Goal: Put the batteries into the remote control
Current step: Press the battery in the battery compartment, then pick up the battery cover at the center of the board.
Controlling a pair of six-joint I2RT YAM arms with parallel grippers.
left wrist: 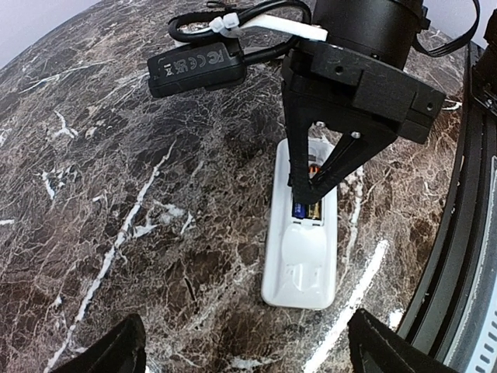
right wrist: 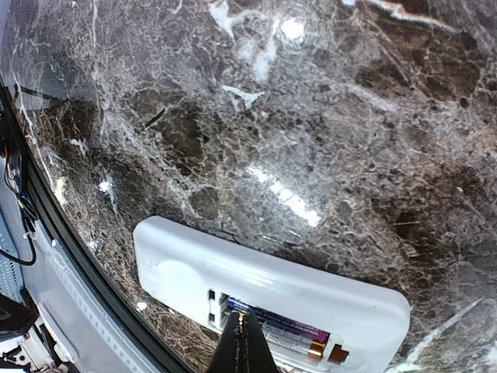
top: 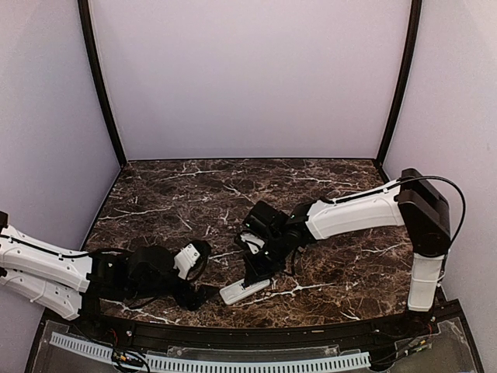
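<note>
remote control: laid flat on the dark marble, close to the near edge of the table and roughly midway between the two arm bases; the plain white back is turned upward
battery bay: the cover is off, and the recess in the back is seen open in both wrist views
batteries: seated lengthwise in the recess; purple-blue jackets with a gold band at one end are shown (how many lie there cannot be told for certain)
right gripper: the jaws are closed tight together and nothing is held between them; the joined tips are set down into the open recess, on the batteries
right arm: stretched in from the right side and bent down over the remote control; a black labelled box and looped cables are carried at its wrist
left gripper: the jaws are spread wide and nothing is held between them; it is kept raised over the marble, just beside the left end of the remote control
fingers: seen at the two bottom corners of the left wrist view, well apart from each other, with the rounded end of the remote control lying ahead of them and a strip of bare marble in between
table: dark brown marble with white veins, bounded on the near side by a black rail
surroundings: pale lilac walls are set around the table on three sides, with dark posts at the back corners
</note>
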